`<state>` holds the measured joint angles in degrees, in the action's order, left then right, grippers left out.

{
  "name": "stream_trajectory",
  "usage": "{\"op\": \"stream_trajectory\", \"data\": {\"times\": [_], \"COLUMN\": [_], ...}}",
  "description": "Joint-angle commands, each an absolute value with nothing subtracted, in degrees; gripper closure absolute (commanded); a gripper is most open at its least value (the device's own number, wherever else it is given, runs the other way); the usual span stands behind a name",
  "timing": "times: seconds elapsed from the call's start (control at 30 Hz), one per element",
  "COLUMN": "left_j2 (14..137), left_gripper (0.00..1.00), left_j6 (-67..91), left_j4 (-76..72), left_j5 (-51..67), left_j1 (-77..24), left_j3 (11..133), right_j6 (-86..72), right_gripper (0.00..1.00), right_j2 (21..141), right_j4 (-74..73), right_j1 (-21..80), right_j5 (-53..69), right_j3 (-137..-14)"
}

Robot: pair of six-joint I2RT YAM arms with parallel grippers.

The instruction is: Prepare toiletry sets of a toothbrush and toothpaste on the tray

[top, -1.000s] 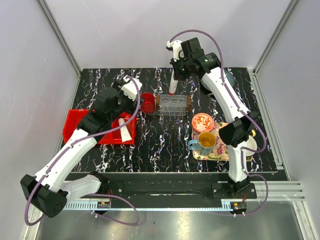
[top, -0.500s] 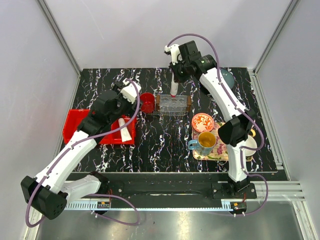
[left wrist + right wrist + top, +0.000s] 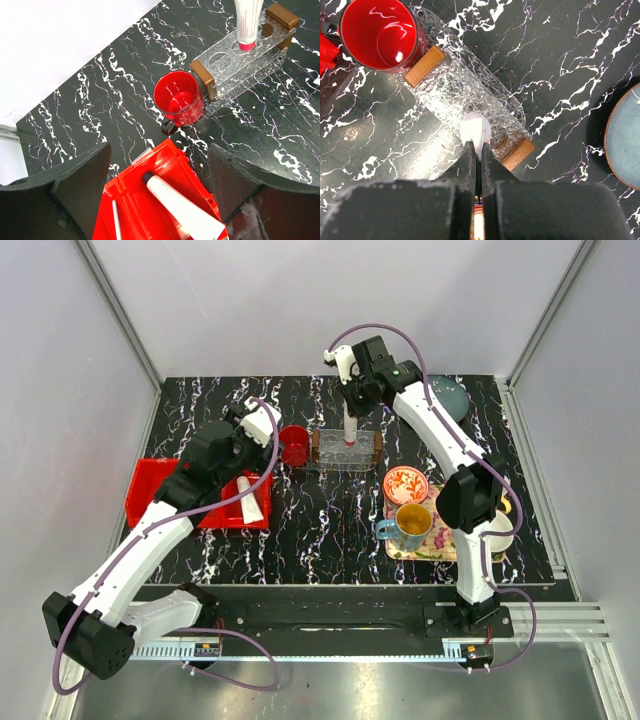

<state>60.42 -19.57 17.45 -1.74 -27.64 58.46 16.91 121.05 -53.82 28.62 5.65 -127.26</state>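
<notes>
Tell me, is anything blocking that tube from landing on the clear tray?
Nothing visible. The right gripper holds the tube upright over the tray's bare middle; the red cup sits off beside one end.

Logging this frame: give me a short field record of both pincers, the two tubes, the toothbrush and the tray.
right pincer: shut on a toothpaste tube, held upright, red cap down
held tube position: over the clear tray; contact cannot be told
left pincer: open, empty, above the red bin
second tube: lying in the red bin
toothbrush: lying in the red bin, beside that tube
red mug: on the table, at the tray's end nearest the bin
sets on tray: none complete yet
</notes>
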Motion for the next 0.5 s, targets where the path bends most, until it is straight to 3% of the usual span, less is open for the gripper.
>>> {"op": "stream_trajectory", "data": {"times": [0.0, 0.47], "left_j2": [59.3, 59.3], "left_gripper": [0.19, 0.19], "left_j6": [-19.5, -19.6], "left_j4": [14.3, 14.2], "left_j5": [-0.7, -0.4], "left_j1": [-27.1, -26.7], "left_j3": [57.7, 57.5], "right_j6": [18.8, 18.8], "right_gripper": [1.00, 1.00], "right_j2": [117.8, 117.6], "right_j4": [-48.4, -47.5], "right_j1": [29.1, 28.9], "right_j5": [6.8, 7.4], "right_j3": [-126.3, -125.6]}}
